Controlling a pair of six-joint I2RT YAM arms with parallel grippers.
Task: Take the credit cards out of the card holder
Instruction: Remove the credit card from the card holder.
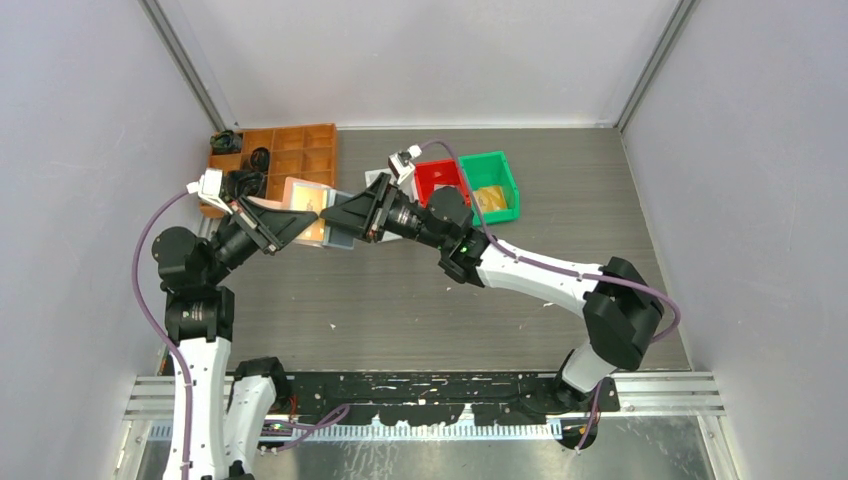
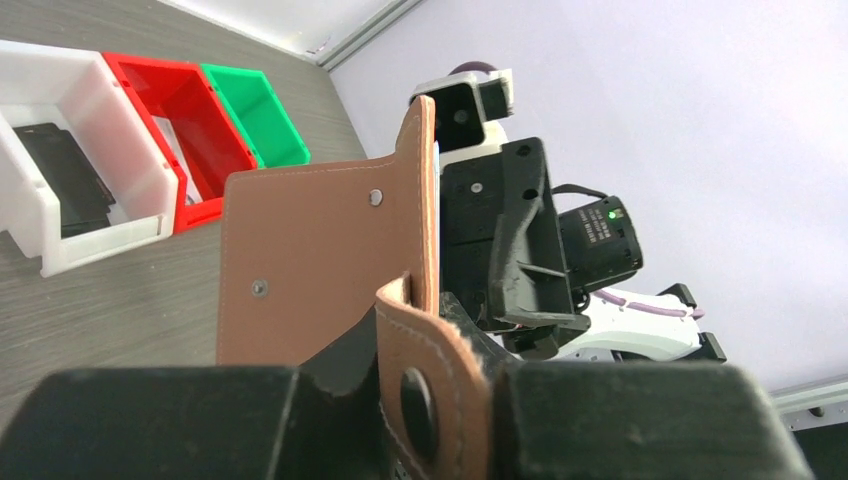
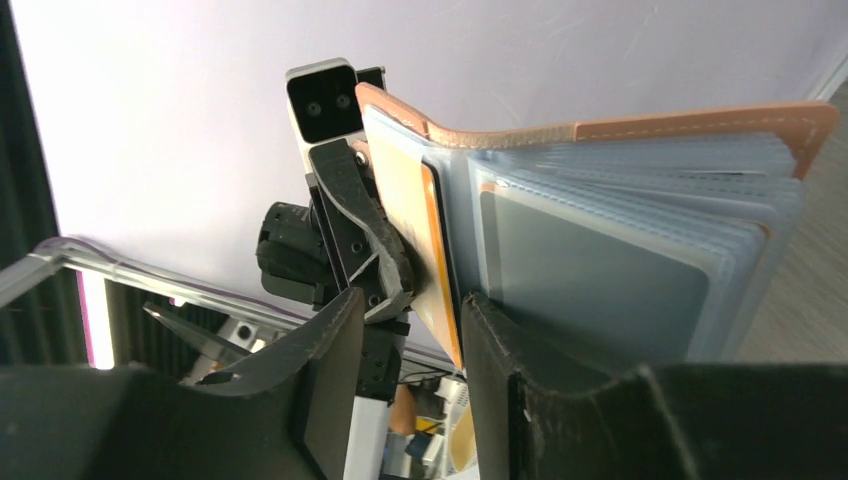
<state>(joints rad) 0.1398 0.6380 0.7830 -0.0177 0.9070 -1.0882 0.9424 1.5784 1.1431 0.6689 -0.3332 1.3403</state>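
Observation:
The salmon-pink card holder (image 1: 305,215) is held up above the table at the back left. My left gripper (image 1: 288,226) is shut on its pink tab (image 2: 430,380), and the cover (image 2: 320,250) stands upright in front of it. In the right wrist view the holder (image 3: 620,130) hangs open and shows its grey sleeves. A yellowish credit card (image 3: 420,240) sticks out of one sleeve. A whitish-grey card (image 3: 580,270) sits in another sleeve. My right gripper (image 3: 412,310) is open. The yellowish card's lower corner lies between its fingers, close to the right finger (image 3: 500,370).
A white bin (image 2: 120,150) holding a black object, a red bin (image 1: 440,180) and a green bin (image 1: 490,185) with yellowish contents stand in a row at the back. A brown compartment tray (image 1: 290,150) sits at the back left.

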